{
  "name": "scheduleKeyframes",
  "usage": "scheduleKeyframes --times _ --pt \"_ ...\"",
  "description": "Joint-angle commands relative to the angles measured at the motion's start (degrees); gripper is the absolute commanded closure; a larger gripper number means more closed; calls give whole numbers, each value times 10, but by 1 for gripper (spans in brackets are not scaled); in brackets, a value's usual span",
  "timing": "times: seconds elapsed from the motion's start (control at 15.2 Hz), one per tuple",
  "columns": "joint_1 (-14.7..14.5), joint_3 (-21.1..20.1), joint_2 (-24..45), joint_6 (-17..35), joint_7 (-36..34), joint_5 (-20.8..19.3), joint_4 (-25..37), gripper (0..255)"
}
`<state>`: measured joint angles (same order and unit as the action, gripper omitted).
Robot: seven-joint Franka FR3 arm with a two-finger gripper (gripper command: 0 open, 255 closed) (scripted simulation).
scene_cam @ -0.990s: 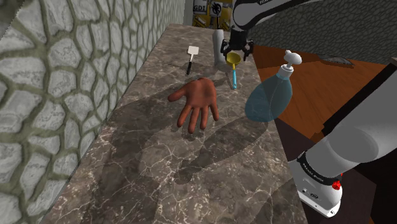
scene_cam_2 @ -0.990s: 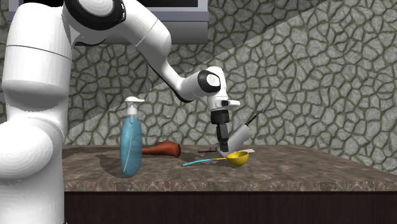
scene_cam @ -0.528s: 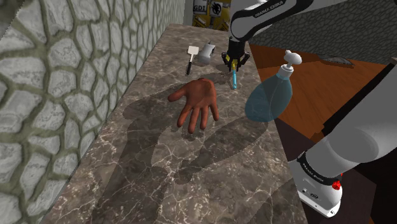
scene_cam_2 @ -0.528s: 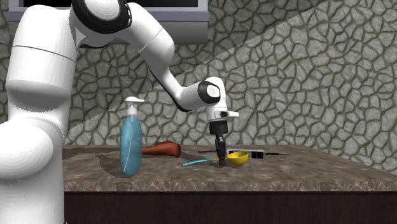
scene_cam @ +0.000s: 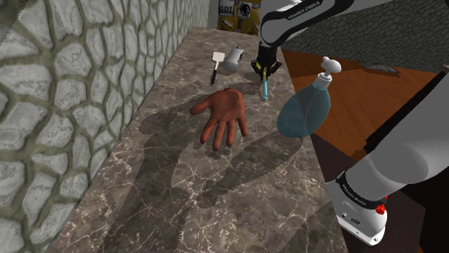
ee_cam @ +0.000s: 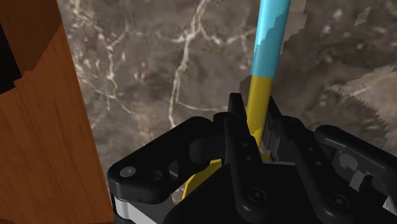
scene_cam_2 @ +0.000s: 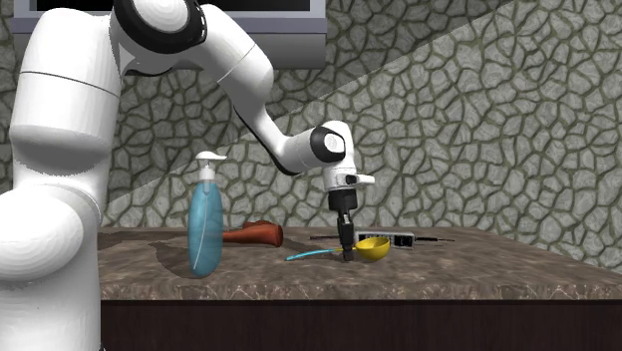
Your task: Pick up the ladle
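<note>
Though lying low at the far end of the veined brown marble counter (scene_cam: 180, 194), close to the edge at the shoulder view's right, looks well placed for a lift: a ladle (scene_cam: 265, 90) with yellow bowl and slim blue handle, bowl end under the all-black gripper (scene_cam: 264, 70), handle pointing toward the near end. Shares the slab with a brown hand-shaped model (scene_cam: 223, 115) at the middle, a translucent blue pump bottle (scene_cam: 302, 108) at the right edge, and a white spatula (scene_cam: 217, 59) far back. Cobbled grey stone wall (scene_cam: 65, 93) along that view's left; reddish wooden floor (scene_cam: 360, 100) off to its right.

In the second exterior view, appears to rest on the counter (scene_cam_2: 478, 267), bowl on that view's right of the gripper (scene_cam_2: 347, 253), handle stretching left toward the bottle (scene_cam_2: 205, 224); stone wall (scene_cam_2: 478, 110) behind.

In the wrist view, shows the fingers (ee_cam: 236, 137) pinching the yellow neck of the ladle (ee_cam: 268, 44) beside the bowl. Probably light, stiff, smooth plastic; liable to swivel in so narrow a pinch. Best held near the heavier bowl, as here; calls for a slow, straight lift.
</note>
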<state>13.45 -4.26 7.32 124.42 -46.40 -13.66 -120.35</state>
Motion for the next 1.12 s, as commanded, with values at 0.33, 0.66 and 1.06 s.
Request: scheduleKeyframes --times 0.33,0.66,1.06 --pt "0 -2 -18 -43 11 8 25 255" --pt "-1 -2 -34 -79 19 14 46 255" --pt "-1 -3 -45 -108 26 18 65 255"
